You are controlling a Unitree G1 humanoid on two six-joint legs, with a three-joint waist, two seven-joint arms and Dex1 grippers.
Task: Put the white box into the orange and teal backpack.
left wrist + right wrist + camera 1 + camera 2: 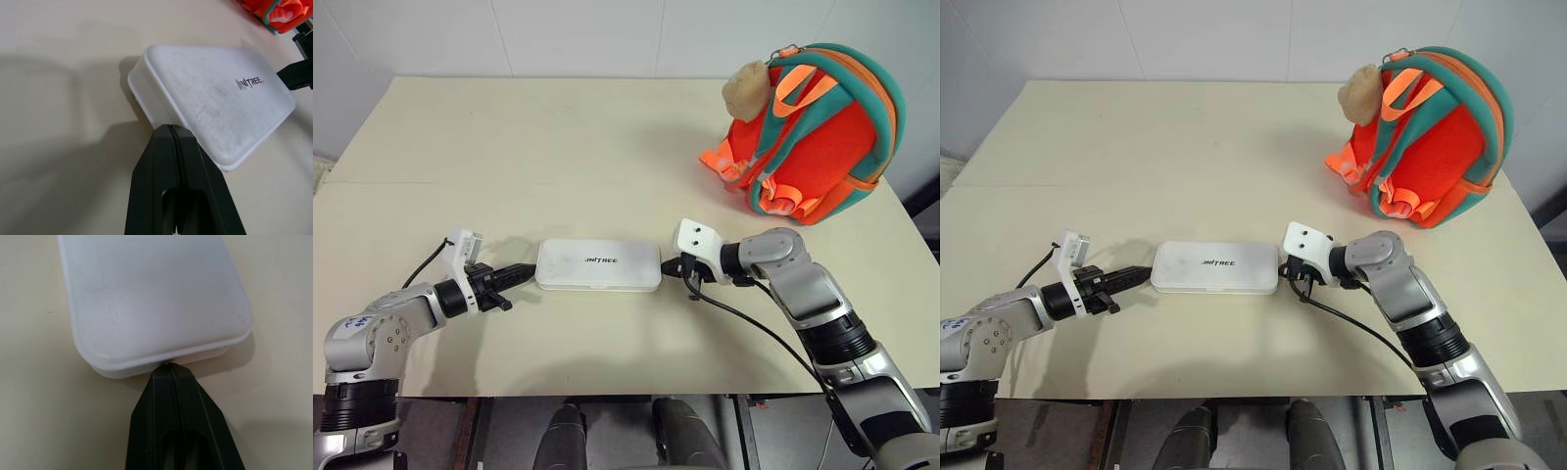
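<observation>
The white box (598,264) lies flat on the table near its front edge, dark lettering on top. My left gripper (530,268) is shut, its tip against the box's left end; the left wrist view has the closed fingers (171,147) meeting the box (215,103) at its short side. My right gripper (666,266) is shut too, its tip at the box's right end, pressed at the rim seam (168,363). Neither holds the box. The orange and teal backpack (818,137) stands at the far right with a beige plush toy (747,90) on it.
The cream table (558,157) stretches wide between the box and the back wall. Its front edge (607,394) runs just below my arms. A black cable (754,328) hangs along my right forearm.
</observation>
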